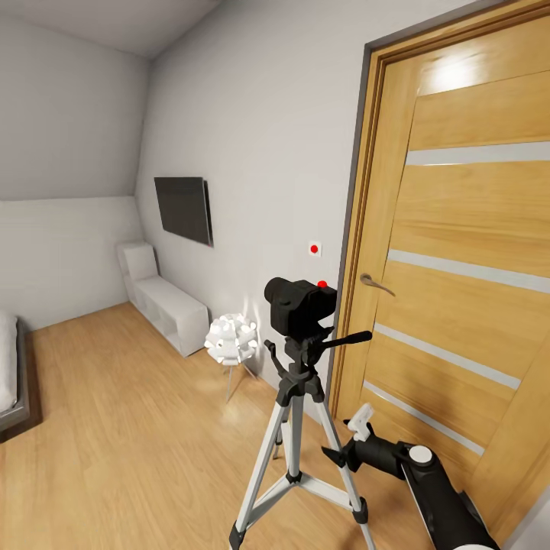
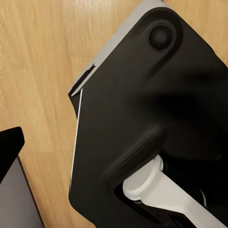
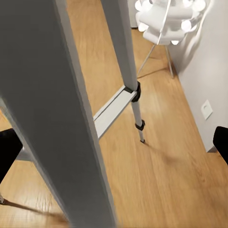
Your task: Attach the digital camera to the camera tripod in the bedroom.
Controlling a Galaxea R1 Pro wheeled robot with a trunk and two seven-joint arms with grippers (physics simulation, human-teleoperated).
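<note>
Camera: I see the digital camera (image 1: 299, 305) sitting on top of the camera tripod (image 1: 304, 428), its red dot up, lens end toward the left of my head view.
Tripod: it stands upright on the wood floor (image 1: 137, 428) just in front of the oak door (image 1: 466, 290), legs spread, pan handle pointing toward the door.
Right pincer: my right pincer (image 1: 353, 437) is low beside the tripod's door-side leg, apart from the camera; a white part on its wrist sticks up. I cannot tell how wide it stands. Its wrist view looks past the tripod legs (image 3: 121, 47) at the floor.
Left pincer: I cannot make it out; the left wrist view has a dark, rounded part of the robot (image 2: 156, 118) over the floor.
Room: grey walls, a wall TV (image 1: 184, 208), a white bench (image 1: 164, 302) under it, a white ball lamp (image 1: 231, 340) near the tripod, a wall plate with a red dot (image 1: 315, 248) beside the door frame.
</note>
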